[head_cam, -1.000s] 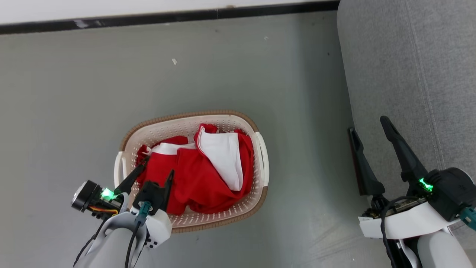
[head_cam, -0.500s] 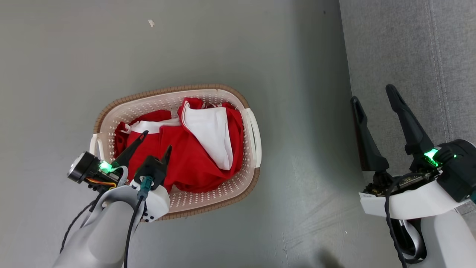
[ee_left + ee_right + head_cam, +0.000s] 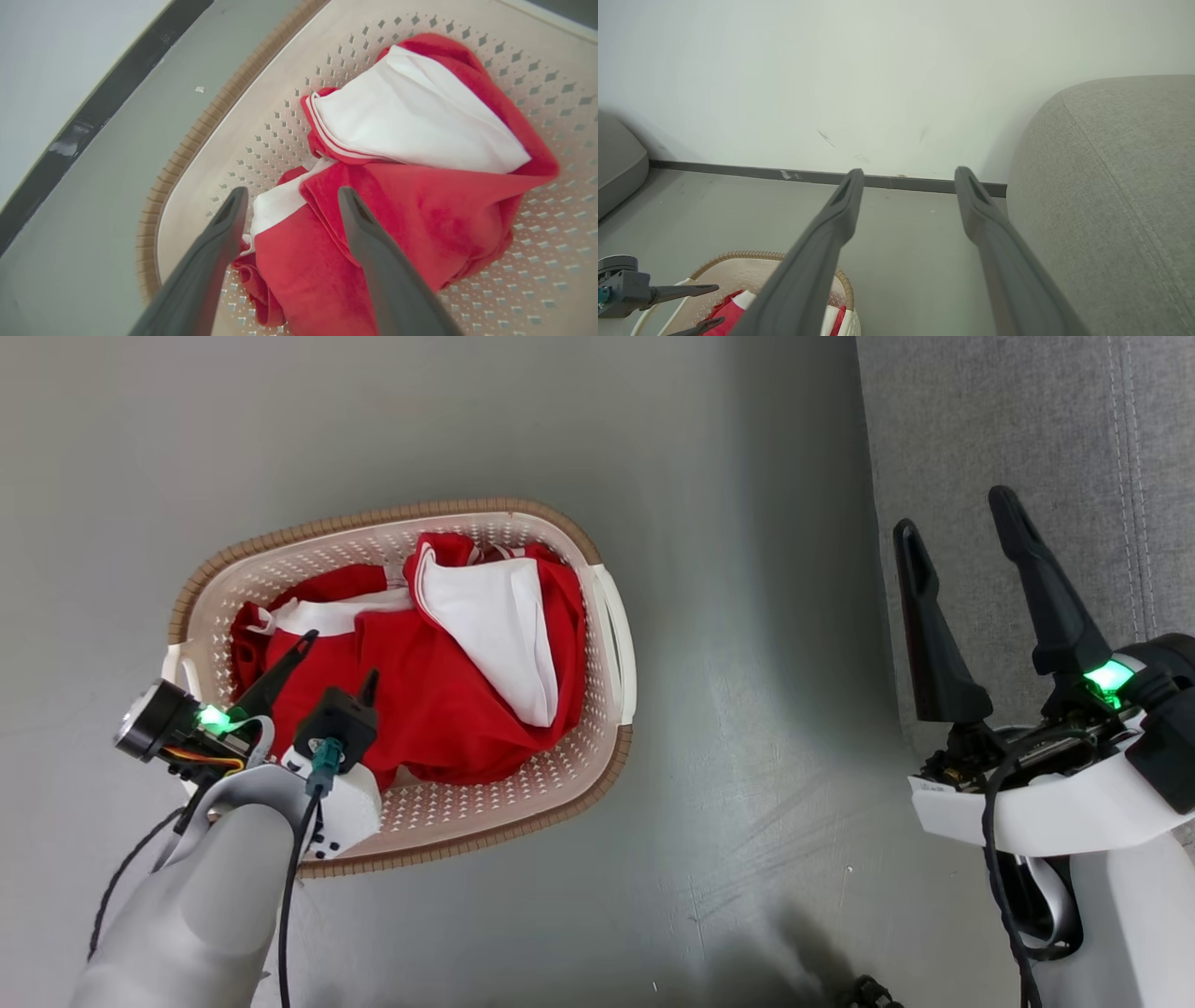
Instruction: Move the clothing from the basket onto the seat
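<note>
Red clothing with a white panel lies heaped in the cream perforated basket on the floor. My left gripper is open, its fingers pointing down over the left part of the heap. In the left wrist view the open left gripper straddles a red fold and a strip of white trim of the clothing, inside the basket. My right gripper is open and empty, hanging over the left edge of the grey seat. The right wrist view shows that gripper, the seat and the basket.
Grey floor surrounds the basket and runs between it and the seat. In the right wrist view a white wall with a dark baseboard stands behind, and another grey cushion corner is at the far left.
The head camera has tilted, shifting the whole picture. My left gripper has sunk closer over the left part of the red heap. The clothing lies unchanged; both grippers stay open.
</note>
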Controlling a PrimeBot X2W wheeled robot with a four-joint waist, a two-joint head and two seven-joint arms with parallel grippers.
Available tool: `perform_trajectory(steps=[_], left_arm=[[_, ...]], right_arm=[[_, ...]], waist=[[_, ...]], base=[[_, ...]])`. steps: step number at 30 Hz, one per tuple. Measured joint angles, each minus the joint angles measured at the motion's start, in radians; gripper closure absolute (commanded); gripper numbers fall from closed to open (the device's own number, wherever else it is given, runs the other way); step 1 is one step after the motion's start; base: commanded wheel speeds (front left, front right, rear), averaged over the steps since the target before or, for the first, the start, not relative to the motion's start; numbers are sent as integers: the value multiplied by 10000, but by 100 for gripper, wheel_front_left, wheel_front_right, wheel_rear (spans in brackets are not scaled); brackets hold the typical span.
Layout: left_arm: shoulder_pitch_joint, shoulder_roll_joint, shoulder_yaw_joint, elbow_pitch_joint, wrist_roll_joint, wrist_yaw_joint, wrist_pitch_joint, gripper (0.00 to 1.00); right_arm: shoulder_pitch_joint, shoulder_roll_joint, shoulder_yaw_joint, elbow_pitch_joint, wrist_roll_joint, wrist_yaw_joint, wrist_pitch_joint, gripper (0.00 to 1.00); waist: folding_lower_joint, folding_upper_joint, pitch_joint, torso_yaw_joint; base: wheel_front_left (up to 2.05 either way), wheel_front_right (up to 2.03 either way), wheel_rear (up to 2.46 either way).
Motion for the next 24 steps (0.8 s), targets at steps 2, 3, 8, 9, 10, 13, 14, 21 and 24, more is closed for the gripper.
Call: perform_trajectory(steps=[2, 3, 8, 9, 10, 13, 14, 21, 24], left_arm=[[-115, 75, 8, 111, 12, 21, 0, 0], [-188, 100, 13, 167, 12, 23, 0, 0], [-552, 134, 36, 399, 33, 75, 0, 0], [-622, 142, 48, 454, 40, 98, 0, 0], [-689, 157, 67, 531, 40, 98, 0, 0], [-877, 215, 151, 755, 40, 173, 0, 0], [-941, 232, 173, 838, 40, 184, 0, 0], [-1403, 374, 334, 1342, 40, 332, 4, 0], [-1566, 422, 470, 1526, 35, 483, 36, 0]], right_arm=[[-57, 0, -8, -44, 19, 0, 0, 0], [-57, 0, -8, -50, 42, 0, 0, 0], [-225, -2, -8, -98, 100, 0, 0, 0], [-294, -2, -8, -134, 100, 0, 0, 0], [-348, -2, -4, -163, 102, 0, 0, 0], [-466, -2, 0, -284, 128, 0, -2, 0], [-467, -2, 4, -301, 157, 0, 0, 0], [-731, -4, 36, -372, 171, 0, -2, 0], [-832, -6, 44, -389, 171, 0, -2, 0]], waist=[[0, 0, 131, -51], [0, 0, 194, -76], [0, 0, 508, -190], [0, 0, 570, -213], [0, 0, 629, -233], [0, 0, 803, -294], [0, 0, 861, -314], [0, 0, 1233, -418], [0, 0, 1376, -447]], base=[[0, 0, 0], [0, 0, 0], [0, 0, 0], [0, 0, 0], [0, 0, 0], [0, 0, 0], [0, 0, 0], [0, 0, 0], [0, 0, 0]])
